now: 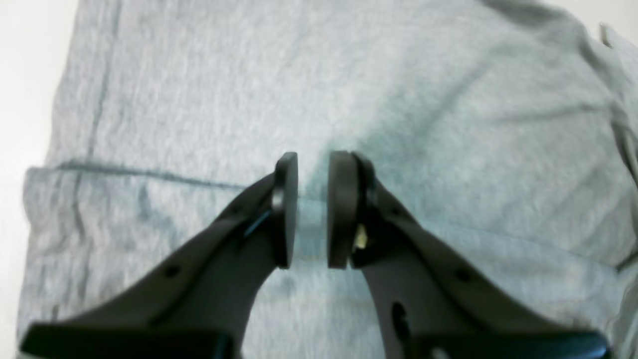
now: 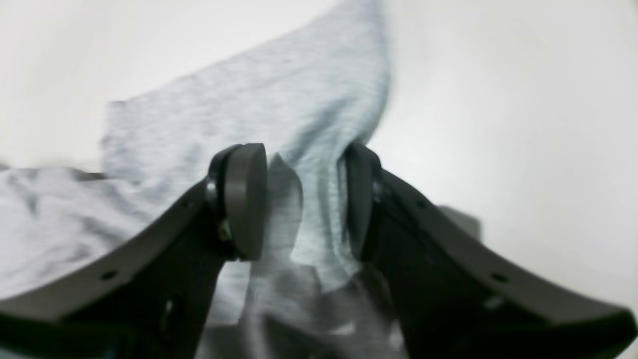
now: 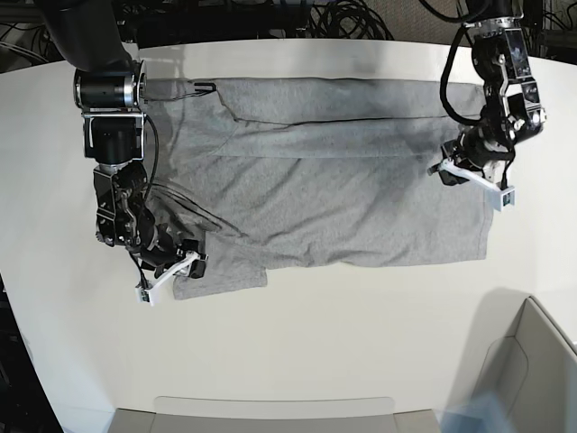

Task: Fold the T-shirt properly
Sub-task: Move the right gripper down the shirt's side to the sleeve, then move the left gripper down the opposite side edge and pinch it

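t-shirt (image 3: 334, 194) lies flat on my white table (image 3: 315, 334). right gripper (image 2: 304, 199) stands wide with cloth bunched between, maybe just touching. left gripper (image 1: 313, 209) is narrow above the shirt.

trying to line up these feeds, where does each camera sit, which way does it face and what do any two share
Left wrist: sits on the left arm, looks past the left gripper down onto the T-shirt; both dark fingers show, slightly apart.
Right wrist: sits on the right arm, looks along the right gripper at a fold of shirt between its fingers, white table beyond.
Base: overhead, facing down on the table; both arms show.
Shared: the shirt appears in all three; the base view also shows the left gripper and the right gripper.
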